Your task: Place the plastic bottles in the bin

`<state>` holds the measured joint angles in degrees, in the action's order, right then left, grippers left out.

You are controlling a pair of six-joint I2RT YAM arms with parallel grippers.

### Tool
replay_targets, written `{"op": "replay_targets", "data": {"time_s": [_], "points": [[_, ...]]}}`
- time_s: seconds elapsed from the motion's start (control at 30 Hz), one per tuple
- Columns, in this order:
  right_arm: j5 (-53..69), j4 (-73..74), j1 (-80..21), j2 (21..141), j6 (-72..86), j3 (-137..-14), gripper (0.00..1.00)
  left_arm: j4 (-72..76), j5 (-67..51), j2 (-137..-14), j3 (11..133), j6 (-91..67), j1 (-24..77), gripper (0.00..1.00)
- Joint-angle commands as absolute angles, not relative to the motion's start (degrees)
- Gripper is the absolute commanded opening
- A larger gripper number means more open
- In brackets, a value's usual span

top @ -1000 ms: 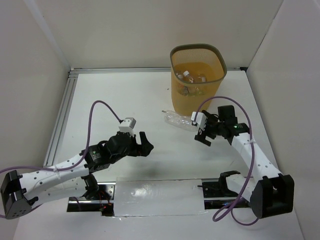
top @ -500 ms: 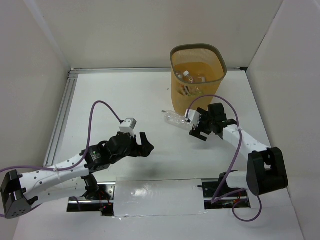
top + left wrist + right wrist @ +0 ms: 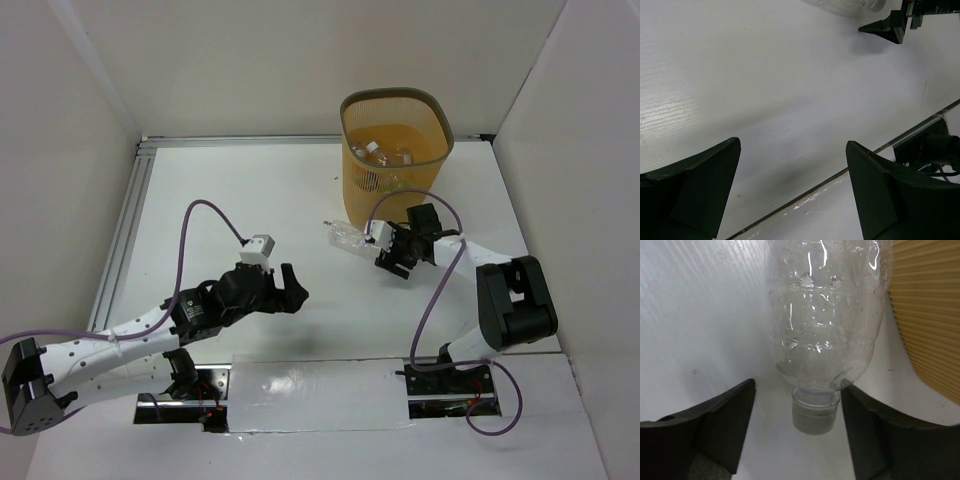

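A clear plastic bottle [image 3: 825, 315] lies on the tabletop [image 3: 250, 200] just beside the bin [image 3: 395, 98]; it looks light, crushable, slick, best taken at its stiff neck. The open right hand [image 3: 798, 390] straddles that neck; the left hand [image 3: 792, 150], open, sits farther from the bin.

Orange mesh bin [image 3: 400, 180] upright, holding capped bottles [image 3: 385, 153]; 1 clear crumpled bottle [image 3: 350, 237] lies sideways just before the bin.

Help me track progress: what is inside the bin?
Inside the bin lie at least two clear bottles with pale caps. Its wall and their overlap hide any others, so no full count.
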<state>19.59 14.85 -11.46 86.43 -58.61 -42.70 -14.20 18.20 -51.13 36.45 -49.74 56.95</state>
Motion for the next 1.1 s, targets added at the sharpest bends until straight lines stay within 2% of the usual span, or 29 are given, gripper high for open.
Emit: {"op": "replay_targets", "data": {"time_s": [0.0,0.03,0.17,0.33,0.37,0.47,0.73,0.83,0.9,1.07], "points": [[22.1,14.9,-10.9,86.9,-60.0,-44.9,0.73,-14.2,19.8,-50.1,38.8,-50.2,57.2,0.99],[22.1,16.3,-10.9,86.9,-60.7,-45.7,0.62,-14.2,19.8,-50.1,38.8,-50.2,57.2,0.99],[25.2,23.4,-10.9,85.4,-64.1,-48.0,0.34,-14.7,19.8,-49.6,38.2,-50.7,57.2,0.99],[39.6,41.5,-9.8,74.8,-76.3,-53.0,0.24,-14.7,19.8,-49.6,37.7,-50.7,57.2,0.99],[41.6,47.2,-9.8,73.2,-77.7,-54.3,0.24,-14.2,19.8,-49.0,37.7,-50.1,57.2,0.99],[46.7,51.8,-11.9,69.4,-75.0,-61.2,0.22,-12.0,18.8,-48.4,37.7,-48.0,57.7,0.99],[51.6,44.3,-14.9,67.7,-54.0,-79.7,0.22,-5.4,12.0,-43.9,38.5,-41.0,57.7,0.99],[46.3,31.7,-14.9,67.1,-43.5,-84.4,0.22,-6.0,12.0,-43.9,39.7,-40.3,57.7,0.99],[38.5,26.3,-14.9,69.2,-36.3,-87.2,0.22,-6.0,11.4,-44.5,39.7,-40.3,57.7,0.99],[30.2,24.2,-10.9,76.6,-33.4,-94.7,0.22,-4.8,10.4,-44.5,38.5,-41.5,57.7,0.99]]}}
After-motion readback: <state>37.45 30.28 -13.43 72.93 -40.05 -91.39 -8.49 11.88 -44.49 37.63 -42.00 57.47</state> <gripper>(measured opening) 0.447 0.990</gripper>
